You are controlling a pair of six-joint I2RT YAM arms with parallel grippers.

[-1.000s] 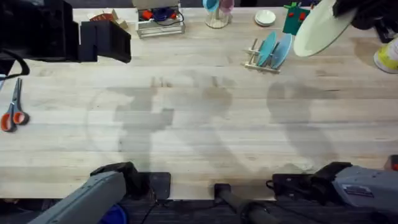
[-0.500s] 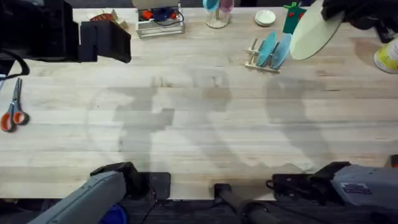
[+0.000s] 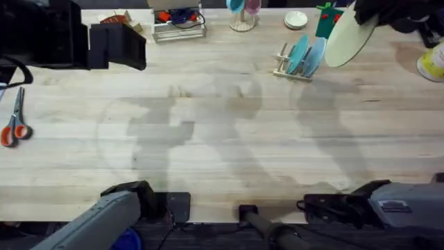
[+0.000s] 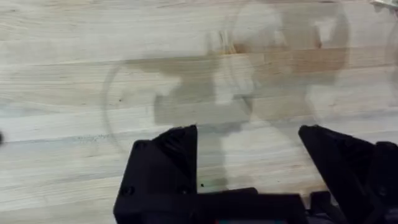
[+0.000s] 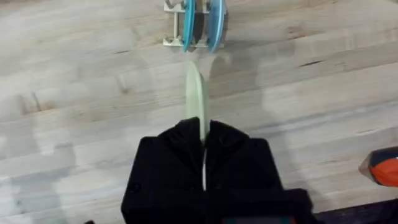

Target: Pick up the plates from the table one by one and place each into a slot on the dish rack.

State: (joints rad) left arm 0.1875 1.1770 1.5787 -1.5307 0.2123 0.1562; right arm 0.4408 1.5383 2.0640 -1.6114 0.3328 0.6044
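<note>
A pale cream plate [image 3: 349, 43] hangs tilted in the air at the far right of the table [image 3: 222, 139], with my right gripper [image 3: 366, 14] shut on its upper rim. In the right wrist view the plate [image 5: 195, 96] shows edge-on, rising from the right gripper [image 5: 202, 134] and pointing toward the dish rack [image 5: 177, 42]. The wooden dish rack [image 3: 281, 64] stands just left of the held plate with two teal-blue plates [image 3: 304, 54] in its slots. My left gripper [image 4: 245, 134] is open above bare wood with nothing between its fingers.
Scissors [image 3: 14, 126] lie at the left edge. Along the far edge stand a wire basket [image 3: 179, 26], a glass holder [image 3: 241, 19], a small white dish [image 3: 296, 19] and a green item [image 3: 325, 22]. A yellow-and-white container [image 3: 433, 66] sits far right.
The right gripper has turned the cream plate more edge-on and shifted it slightly left, toward the dish rack. The left arm has not moved.
</note>
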